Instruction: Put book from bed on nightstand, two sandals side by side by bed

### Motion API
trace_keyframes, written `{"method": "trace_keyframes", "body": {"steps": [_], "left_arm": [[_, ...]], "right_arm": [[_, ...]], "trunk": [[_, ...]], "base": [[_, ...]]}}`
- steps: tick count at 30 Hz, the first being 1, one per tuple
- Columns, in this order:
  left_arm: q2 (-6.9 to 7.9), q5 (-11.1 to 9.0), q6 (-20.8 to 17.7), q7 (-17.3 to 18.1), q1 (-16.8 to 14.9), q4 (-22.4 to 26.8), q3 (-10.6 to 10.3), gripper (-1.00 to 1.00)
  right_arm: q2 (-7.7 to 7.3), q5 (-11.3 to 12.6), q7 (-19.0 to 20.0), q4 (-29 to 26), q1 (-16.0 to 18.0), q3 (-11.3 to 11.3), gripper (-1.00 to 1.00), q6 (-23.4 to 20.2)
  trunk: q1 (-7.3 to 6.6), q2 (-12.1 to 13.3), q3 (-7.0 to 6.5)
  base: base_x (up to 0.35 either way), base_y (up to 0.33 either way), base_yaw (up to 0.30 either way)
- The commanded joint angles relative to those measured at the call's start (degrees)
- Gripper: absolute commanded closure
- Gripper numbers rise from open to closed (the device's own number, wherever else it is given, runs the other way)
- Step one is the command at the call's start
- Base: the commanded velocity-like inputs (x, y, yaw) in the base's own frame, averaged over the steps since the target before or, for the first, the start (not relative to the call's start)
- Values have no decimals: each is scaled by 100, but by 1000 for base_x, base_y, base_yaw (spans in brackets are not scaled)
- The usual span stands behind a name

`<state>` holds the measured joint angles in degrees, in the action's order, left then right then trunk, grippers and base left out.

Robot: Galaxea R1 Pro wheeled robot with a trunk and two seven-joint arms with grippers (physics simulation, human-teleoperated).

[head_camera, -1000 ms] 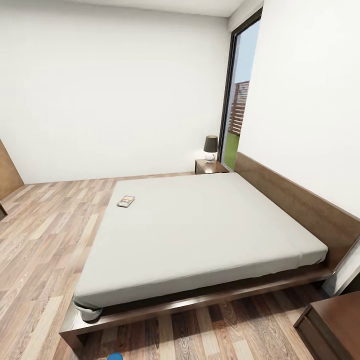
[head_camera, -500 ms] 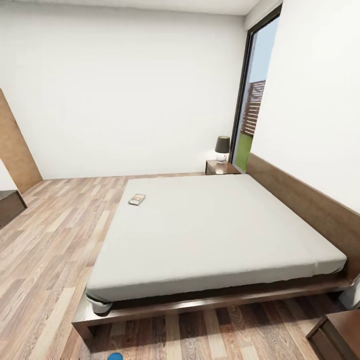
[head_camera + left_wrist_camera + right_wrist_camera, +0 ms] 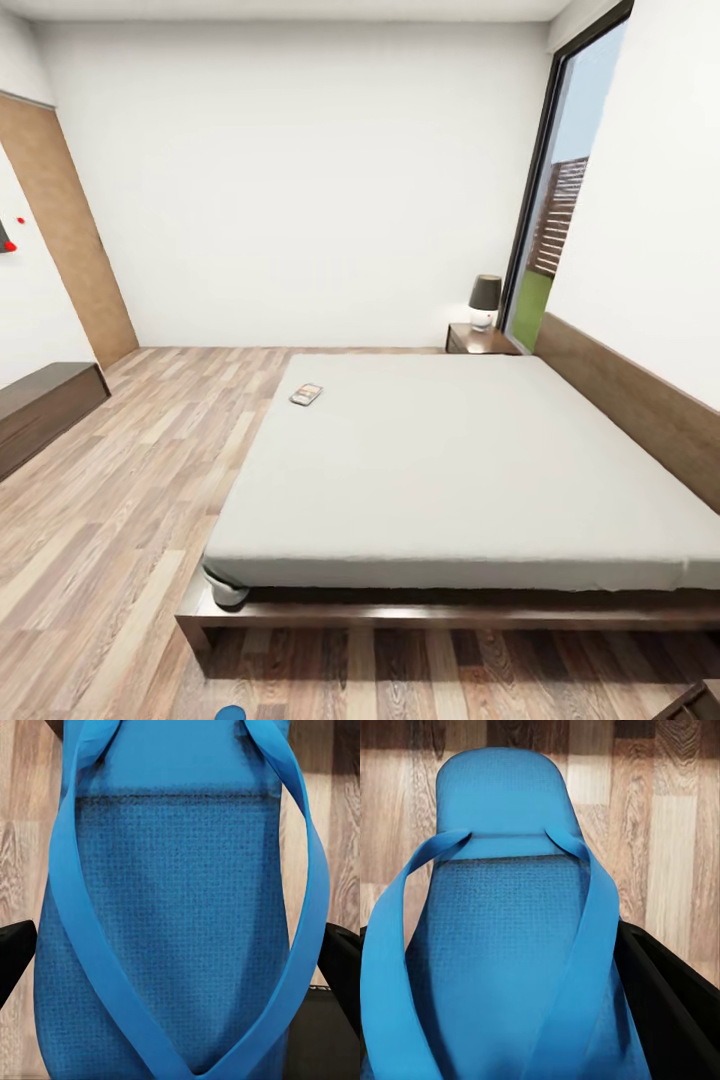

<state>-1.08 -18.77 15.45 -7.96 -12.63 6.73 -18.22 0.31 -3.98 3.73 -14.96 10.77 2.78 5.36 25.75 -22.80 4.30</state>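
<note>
The book [image 3: 306, 394] lies on the bed [image 3: 470, 480], near the far left edge of the off-white mattress. A nightstand [image 3: 480, 340] stands at the bed's far corner, beside the headboard. Two blue sandals are each held in a gripper. In the left wrist view one sandal [image 3: 172, 870] sits between the black fingers [image 3: 15, 952] of my left gripper [image 3: 180, 975], above the wood floor. In the right wrist view the other sandal [image 3: 502, 810] is clamped by my right gripper [image 3: 510, 1020]. A blue sandal tip [image 3: 232, 713] pokes into the head view's lower edge.
A lamp [image 3: 485, 298] stands on the far nightstand, next to the tall window [image 3: 560, 220]. A low dark cabinet [image 3: 40, 410] and a wooden door panel [image 3: 70, 230] line the left wall. Another nightstand's corner [image 3: 705, 700] peeks in at lower right. Open plank floor lies left of the bed.
The whole head view has swung left: bed, lamp and window sit further right, the left cabinet and door panel have come into view. The book stays put on the mattress.
</note>
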Motion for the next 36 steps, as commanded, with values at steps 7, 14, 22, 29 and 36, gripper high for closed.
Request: {"method": "trace_keyframes", "body": {"steps": [7, 14, 22, 29, 36], "left_arm": [[-2, -39, 19, -30, -6, -5, -50, 100], [0, -39, 19, -30, -5, -5, -50, 100], [-5, -8, 6, -73, -10, -4, -57, 100], [-7, 31, -261, -116, -11, -35, -58, 100], [-13, 16, -1134, -93, -18, -98, -47, 100]], "right_arm": [[-3, -41, 15, 2, 4, 30, 100, 18], [-4, -41, 15, 2, 4, 30, 100, 18], [-17, -41, 14, -3, 4, 36, 100, 18], [-14, -31, 14, -42, 4, 30, 100, 15], [-4, -3, 6, -35, 4, 54, 100, -9]], "trunk": [[3, -12, 12], [3, -12, 12], [3, -12, 12], [3, -12, 12], [3, -12, 12]], "base": [[0, -20, 45], [0, -3, 6], [0, 0, 1], [0, 0, 0], [0, 0, 0]]}}
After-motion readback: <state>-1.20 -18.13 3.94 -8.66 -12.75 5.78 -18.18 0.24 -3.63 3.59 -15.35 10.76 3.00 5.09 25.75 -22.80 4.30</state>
